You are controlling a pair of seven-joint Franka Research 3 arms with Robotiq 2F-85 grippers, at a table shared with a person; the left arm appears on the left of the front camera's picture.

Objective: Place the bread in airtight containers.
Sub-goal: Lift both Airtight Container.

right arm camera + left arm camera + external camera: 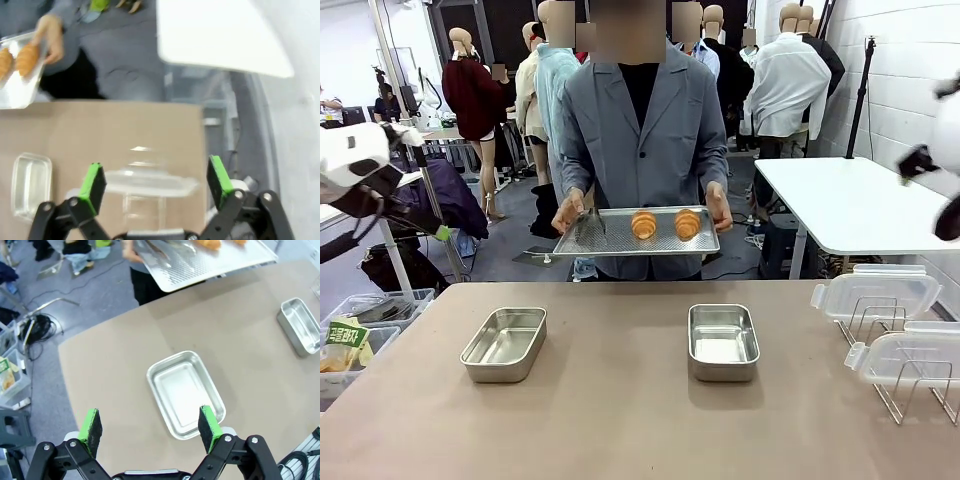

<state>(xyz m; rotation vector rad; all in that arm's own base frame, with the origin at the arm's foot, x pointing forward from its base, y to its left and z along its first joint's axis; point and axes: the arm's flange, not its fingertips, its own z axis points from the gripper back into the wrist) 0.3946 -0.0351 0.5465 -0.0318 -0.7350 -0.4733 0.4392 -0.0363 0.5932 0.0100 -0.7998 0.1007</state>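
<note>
The brown table (620,430) carries everything but the bread, so by my reading the task has not started. At its far edge a person (640,120) holds a large perforated tray (610,240) in both hands, off the table. On the table the left tin (504,344) and the right tin (723,342) sit well apart, both uncovered and bare inside. Their two clear lids (875,295) rest on wire racks (910,395) at the near right. The bread (644,224), two golden rolls, lies side by side on the right half of the tray. Left to do: one roll into each tin, then a lid clipped onto each. The front view gives the whole layout and who holds the tray. The left wrist view adds the left gripper (150,424), spread wide with nothing between its green pads, hovering above the left tin and looking down into it at a slant, so the bare floor is plain; it also makes the tray's perforations clear. The right wrist view, somewhat blurred, adds the right gripper (157,180), likewise spread and empty, above a lid on its rack at the table's right edge, with the right tin off to one side and the rolls far off beside the person's hand (50,32).
</note>
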